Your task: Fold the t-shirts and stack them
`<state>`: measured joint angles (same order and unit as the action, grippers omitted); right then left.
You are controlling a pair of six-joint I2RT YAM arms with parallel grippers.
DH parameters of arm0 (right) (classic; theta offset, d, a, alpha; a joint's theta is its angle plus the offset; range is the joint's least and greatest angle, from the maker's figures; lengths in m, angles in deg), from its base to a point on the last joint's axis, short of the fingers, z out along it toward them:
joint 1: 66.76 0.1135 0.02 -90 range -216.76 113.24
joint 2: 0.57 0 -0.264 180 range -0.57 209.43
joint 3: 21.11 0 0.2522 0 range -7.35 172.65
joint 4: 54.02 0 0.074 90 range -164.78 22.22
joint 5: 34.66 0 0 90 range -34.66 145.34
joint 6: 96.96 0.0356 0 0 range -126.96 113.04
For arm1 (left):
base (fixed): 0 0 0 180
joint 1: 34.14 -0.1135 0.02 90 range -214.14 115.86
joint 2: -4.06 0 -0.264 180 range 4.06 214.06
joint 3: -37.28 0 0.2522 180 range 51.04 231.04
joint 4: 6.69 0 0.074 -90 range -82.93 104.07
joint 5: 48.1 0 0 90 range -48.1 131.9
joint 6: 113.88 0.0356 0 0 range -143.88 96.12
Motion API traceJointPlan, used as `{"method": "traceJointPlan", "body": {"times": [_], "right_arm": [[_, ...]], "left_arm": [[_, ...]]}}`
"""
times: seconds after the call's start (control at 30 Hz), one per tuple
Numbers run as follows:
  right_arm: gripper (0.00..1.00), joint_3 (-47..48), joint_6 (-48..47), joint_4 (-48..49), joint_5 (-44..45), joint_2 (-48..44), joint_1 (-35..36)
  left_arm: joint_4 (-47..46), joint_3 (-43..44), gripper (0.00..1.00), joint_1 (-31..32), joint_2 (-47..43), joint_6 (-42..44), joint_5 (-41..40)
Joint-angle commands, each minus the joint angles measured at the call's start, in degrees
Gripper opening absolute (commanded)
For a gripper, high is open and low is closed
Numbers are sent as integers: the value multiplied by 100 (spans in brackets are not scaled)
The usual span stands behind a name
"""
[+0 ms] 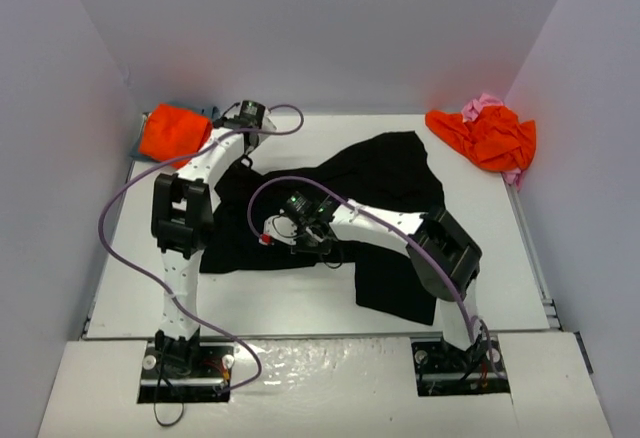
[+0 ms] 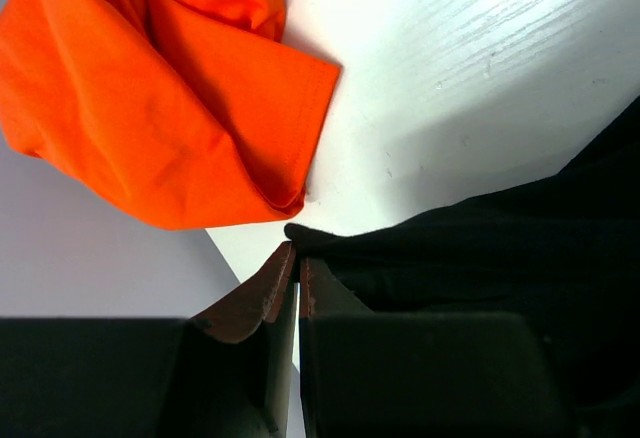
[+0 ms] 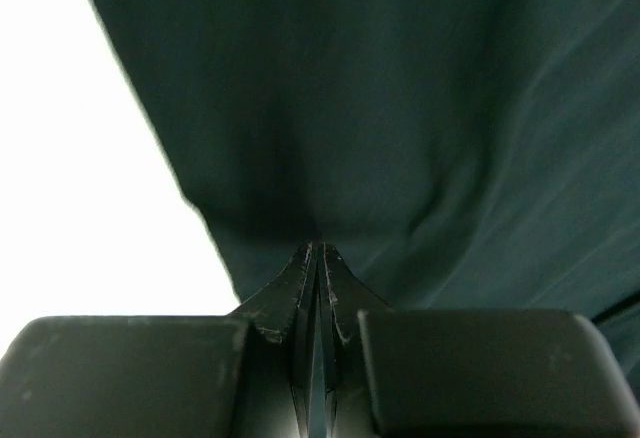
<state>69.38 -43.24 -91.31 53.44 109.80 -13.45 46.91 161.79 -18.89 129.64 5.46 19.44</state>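
Note:
A black t-shirt (image 1: 385, 173) lies spread and rumpled over the middle of the table. At its far left corner my left gripper (image 1: 243, 155) is shut, and in the left wrist view the left gripper (image 2: 297, 250) pinches that corner of the black t-shirt (image 2: 480, 248). Right beside it lies a crumpled orange t-shirt (image 1: 173, 133) (image 2: 150, 88). Over the shirt's near left part my right gripper (image 1: 272, 230) is shut; in the right wrist view the right gripper (image 3: 320, 246) has its empty tips just above the black t-shirt (image 3: 400, 108), moving over it.
A second orange t-shirt (image 1: 492, 138) lies bunched on a pink one (image 1: 487, 106) in the far right corner. A strip of blue-grey cloth (image 1: 137, 146) shows under the left orange shirt. White walls close in the table (image 1: 300, 298) on three sides.

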Motion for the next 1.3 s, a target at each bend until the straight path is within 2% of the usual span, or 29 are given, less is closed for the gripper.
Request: {"method": "traceJointPlan", "body": {"times": [0.0, 0.13, 0.3, 0.43, 0.57, 0.77, 0.9, 0.97, 1.1, 1.27], "right_arm": [[0, 899, -372, -122, 40, 348, 165], [0, 1704, -590, -143, 319, 769, 388], [0, 2583, -411, -208, -260, 1215, 535], [0, 2962, -390, -290, -362, 1623, 780], [0, 3457, -91, -608, -1195, 1934, 896], [0, 3216, -378, -1163, -2138, 2112, 989], [0, 2813, -572, -1531, -2464, 2077, 998], [0, 2618, -753, -1834, -2460, 2133, 1030], [0, 2384, -722, -1677, -2057, 1901, 1046], [0, 2585, -832, -1897, -2031, 1875, 1055]], "left_arm": [[191, 208, 0, -41, -4, -59, -65], [174, 214, 0, -48, 79, -65, -78], [164, 249, 0, -83, 128, -64, -57], [191, 347, 0, -108, 202, -52, -57], [284, 627, 0, -127, 352, -36, -32], [550, 1208, 0, -149, 651, -12, 36], [586, 1360, 0, -206, 713, 19, 84], [627, 1444, 0, -244, 754, 11, 104], [660, 1498, 0, -283, 796, -32, 141], [624, 1525, 0, -313, 812, -25, 100]]}}
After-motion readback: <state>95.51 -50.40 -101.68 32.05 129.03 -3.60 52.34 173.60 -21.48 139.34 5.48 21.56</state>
